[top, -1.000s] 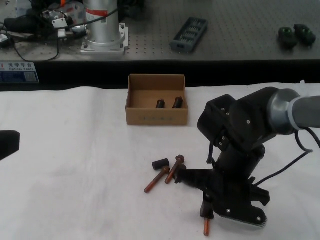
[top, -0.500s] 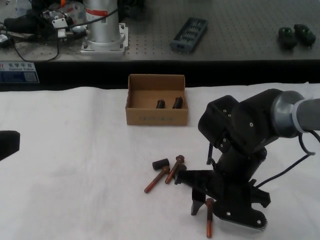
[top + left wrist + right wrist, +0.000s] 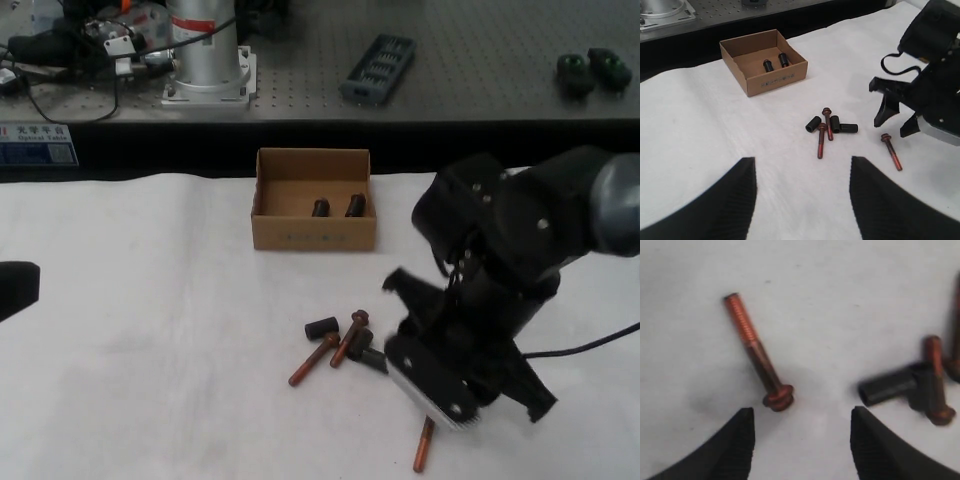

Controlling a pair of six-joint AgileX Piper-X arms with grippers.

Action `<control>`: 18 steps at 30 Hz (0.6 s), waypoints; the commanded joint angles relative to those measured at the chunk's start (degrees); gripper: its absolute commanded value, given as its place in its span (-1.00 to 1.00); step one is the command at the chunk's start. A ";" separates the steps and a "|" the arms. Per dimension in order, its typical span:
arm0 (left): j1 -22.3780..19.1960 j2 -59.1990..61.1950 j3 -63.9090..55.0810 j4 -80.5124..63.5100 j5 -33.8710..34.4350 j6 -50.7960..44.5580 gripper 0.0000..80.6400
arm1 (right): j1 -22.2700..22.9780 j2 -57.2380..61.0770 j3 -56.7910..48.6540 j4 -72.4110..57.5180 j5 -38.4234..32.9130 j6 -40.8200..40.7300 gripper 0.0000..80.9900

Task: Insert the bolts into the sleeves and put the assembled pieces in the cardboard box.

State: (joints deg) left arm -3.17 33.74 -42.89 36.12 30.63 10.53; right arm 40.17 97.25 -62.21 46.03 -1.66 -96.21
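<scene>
Item: loose bolt point(image 3: 757, 352), flat on table point(image 3: 850, 280); right pincer point(image 3: 800, 440) apart above, empty.
Advice: straddle shank squarely, then close.

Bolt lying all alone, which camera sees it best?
The right wrist view: the bolt lies close up, thread and head plain. The left wrist view shows it whole but small, apart from the other bolts. The high view shows it small beside an arm.

A white cloth point(image 3: 140, 300) covers the bench; two bolts point(image 3: 313, 359) and three sleeves point(image 3: 813, 124) lie clustered on it; the cardboard box point(image 3: 313, 238) sits at twelve o'clock from them; a lone bolt point(image 3: 424, 446) lies at five o'clock.
</scene>
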 commanded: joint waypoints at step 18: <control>0.10 -0.02 -0.32 8.42 -2.11 0.64 0.01 | 10.24 -11.40 1.91 0.29 -0.26 140.47 0.06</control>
State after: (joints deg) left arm -3.17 33.74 -42.89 44.23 29.30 10.53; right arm 49.95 86.13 -61.30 45.76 -5.65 33.24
